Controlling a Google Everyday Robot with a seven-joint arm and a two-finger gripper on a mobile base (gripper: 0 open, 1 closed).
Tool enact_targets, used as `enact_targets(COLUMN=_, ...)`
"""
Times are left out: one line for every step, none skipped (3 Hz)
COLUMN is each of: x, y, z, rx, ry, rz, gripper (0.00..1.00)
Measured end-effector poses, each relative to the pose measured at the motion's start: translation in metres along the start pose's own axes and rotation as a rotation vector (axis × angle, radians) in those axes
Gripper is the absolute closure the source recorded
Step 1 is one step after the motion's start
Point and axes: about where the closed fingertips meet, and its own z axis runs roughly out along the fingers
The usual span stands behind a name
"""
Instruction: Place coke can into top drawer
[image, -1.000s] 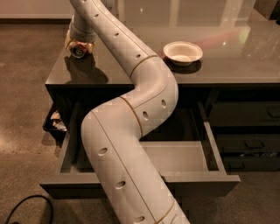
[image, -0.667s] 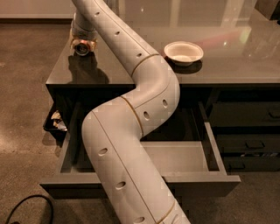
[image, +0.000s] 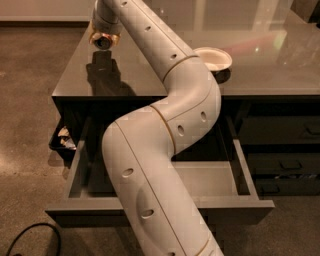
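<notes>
Above the left rear part of the table (image: 75, 82), the robot's claw (image: 103, 35) is hanging clear of the glossy grey top, with its dark reflection lying directly below. The claw is clenched on the can. The white arm (image: 165, 150) is snaking down across the middle and covering much of the top drawer (image: 217, 179). The drawer is standing pulled wide open beneath the table edge, its grey floor showing on the right. Further right, a white bowl (image: 214, 58) is sitting on the table, and narrower dark drawers (image: 285, 131) are standing stacked and shut.

The step in hand appears to be carrying the coke can (image: 103, 42) forward to the drawer. Doing it well is calling for four things: holding the can high enough to pass the table edge, steering wide of the bowl, lowering it close to the drawer floor, and letting go only then, so it is not tipping or rolling.

The can, apparently the small round thing at the claw's tip, is showing end-on. It is silver-grey at the rim and dark in the middle. No lettering is showing from this angle.
</notes>
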Motion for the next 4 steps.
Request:
enact_targets(x=-0.017, y=-0.005, z=-0.034, rx=-0.031, ry=-0.062, rz=-0.030, gripper=1.00)
enact_targets(x=-0.036, y=0.004, z=-0.084, rx=-0.101, ry=-0.175, rz=-0.084, gripper=1.00)
enact_targets(x=-0.051, y=-0.005, z=-0.179, rx=-0.183, ry=-0.362, rz=-0.175, gripper=1.00)
enact_targets(x=-0.029, y=-0.013, z=-0.264, rx=-0.243, ry=-0.489, rz=-0.269, gripper=1.00)
